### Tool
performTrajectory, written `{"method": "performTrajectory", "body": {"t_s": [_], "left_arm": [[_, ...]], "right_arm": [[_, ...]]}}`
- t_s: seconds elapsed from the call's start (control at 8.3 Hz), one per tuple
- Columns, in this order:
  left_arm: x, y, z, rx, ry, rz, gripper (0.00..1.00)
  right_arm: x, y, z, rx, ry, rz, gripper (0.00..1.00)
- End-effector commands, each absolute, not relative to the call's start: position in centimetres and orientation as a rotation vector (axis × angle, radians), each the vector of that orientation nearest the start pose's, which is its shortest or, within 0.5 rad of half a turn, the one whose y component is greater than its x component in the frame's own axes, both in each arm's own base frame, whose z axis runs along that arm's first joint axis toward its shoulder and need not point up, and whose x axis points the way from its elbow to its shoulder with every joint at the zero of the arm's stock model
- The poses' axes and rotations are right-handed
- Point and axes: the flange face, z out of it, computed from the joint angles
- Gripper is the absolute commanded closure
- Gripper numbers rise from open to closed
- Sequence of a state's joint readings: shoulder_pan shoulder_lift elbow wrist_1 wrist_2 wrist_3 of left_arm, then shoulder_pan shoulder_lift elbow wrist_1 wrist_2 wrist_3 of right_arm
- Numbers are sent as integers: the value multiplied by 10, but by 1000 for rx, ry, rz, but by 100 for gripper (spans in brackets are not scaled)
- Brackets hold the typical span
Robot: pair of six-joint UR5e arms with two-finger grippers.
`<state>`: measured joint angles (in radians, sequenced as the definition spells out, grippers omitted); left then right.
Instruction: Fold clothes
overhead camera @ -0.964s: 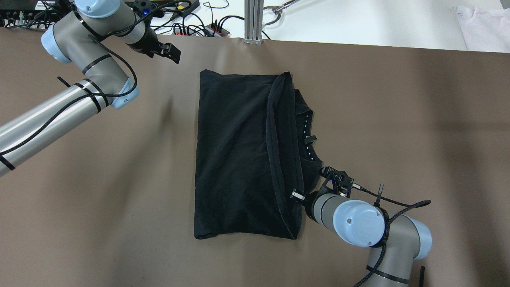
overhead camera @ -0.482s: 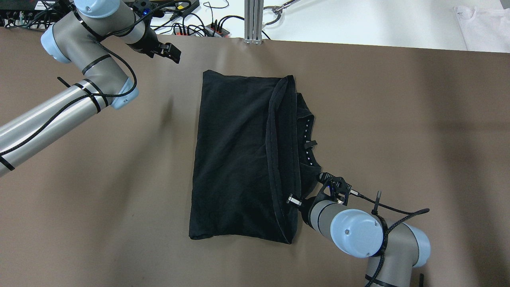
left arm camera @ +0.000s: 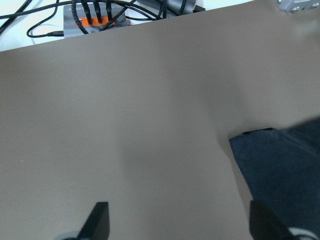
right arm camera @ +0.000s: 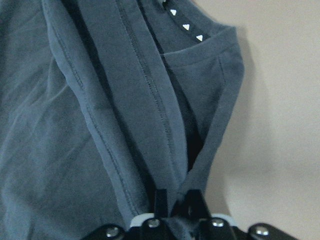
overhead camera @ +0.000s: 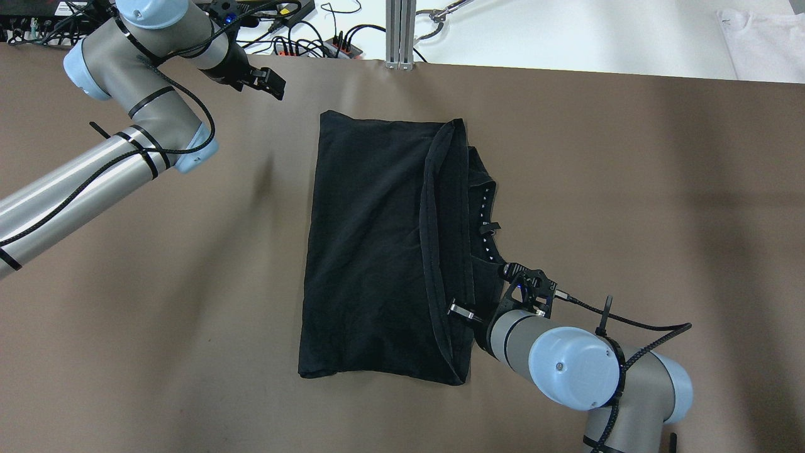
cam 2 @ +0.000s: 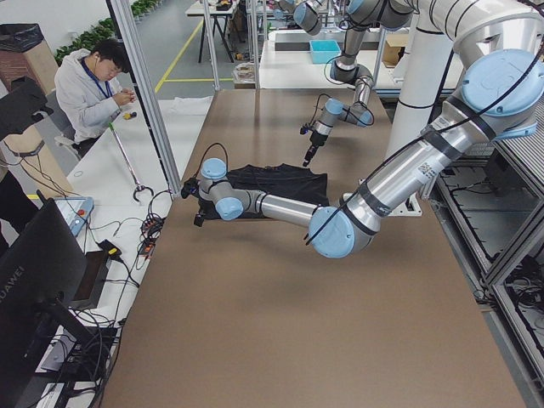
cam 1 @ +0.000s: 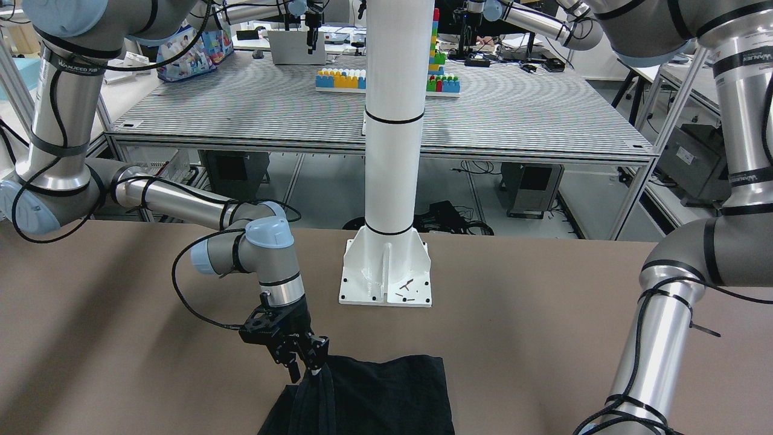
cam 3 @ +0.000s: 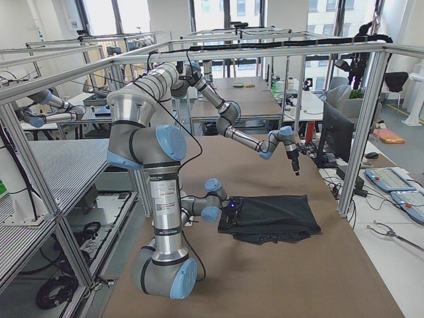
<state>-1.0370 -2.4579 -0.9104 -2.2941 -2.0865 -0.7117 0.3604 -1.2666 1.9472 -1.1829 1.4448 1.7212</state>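
Looking down, we see the black T-shirt [overhead camera: 371,251] lying folded in the middle of the worktop [overhead camera: 157,327]. Our right gripper [right arm camera: 175,197] has its jaws opening at the shirt's hemmed edge near the robot-side end. Our left gripper [left arm camera: 180,222] hovers by the worktop's far edge, near the shirt's far-left corner, jaws spread.

Flat brown matte surface [overhead camera: 629,189] before me: thin black fabric garment [overhead camera: 371,251] lies folded mid-surface; white metal pillar base plate [cam 1: 362,290] stands at my edge.
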Motion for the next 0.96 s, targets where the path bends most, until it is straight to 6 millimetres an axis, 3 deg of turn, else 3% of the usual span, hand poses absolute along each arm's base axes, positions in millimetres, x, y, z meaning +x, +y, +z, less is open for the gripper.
{"method": "performTrajectory", "body": {"t_s": [0.0,0.24,0.36,0.6,0.84], "left_arm": [[354,-765,317,472,924,82,0],[354,-765,318,471,923,82,0],[354,-765,317,474,925,83,0],[353,-750,328,476,931,90,0],[352,-749,328,477,931,91,0]], "right_arm": [[-472,-329,261,257,-1026,454,6],[-493,-328,251,252,-913,414,7],[-513,-313,238,284,-844,289,11],[-527,-295,245,349,-725,90,17],[-543,-277,261,440,-572,-88,23]]}}
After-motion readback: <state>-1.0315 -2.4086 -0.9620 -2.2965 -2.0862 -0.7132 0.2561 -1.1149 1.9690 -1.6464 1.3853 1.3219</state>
